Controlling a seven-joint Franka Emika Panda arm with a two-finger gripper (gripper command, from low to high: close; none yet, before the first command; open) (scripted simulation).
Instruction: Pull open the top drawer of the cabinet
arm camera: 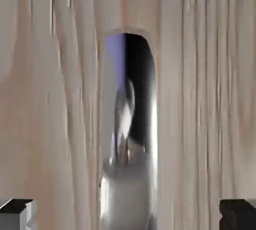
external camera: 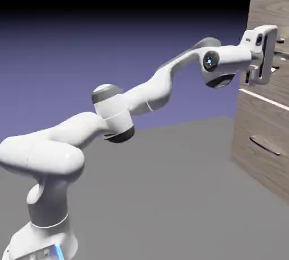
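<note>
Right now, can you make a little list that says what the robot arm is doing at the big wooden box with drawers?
arm: stretched out to the cabinet
gripper: at the top drawer front
top drawer handle: shiny bar, runs between the two finger tips in the hand view
grip: jaws apart, either side of the handle
lower drawer handle: grey, curved, untouched

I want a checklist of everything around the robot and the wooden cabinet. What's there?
Surface: grey table, bare where visible.
Job's things: cabinet at the exterior view's right; top drawer with its shiny handle filling the middle of the hand view.
Clutter: nothing seen.
Tool: tool at the top drawer front, one fingertip on either side of the handle; open.
Cables: nothing seen.
Surroundings: plain blue-violet backdrop; lower drawer with a grey handle.
</note>
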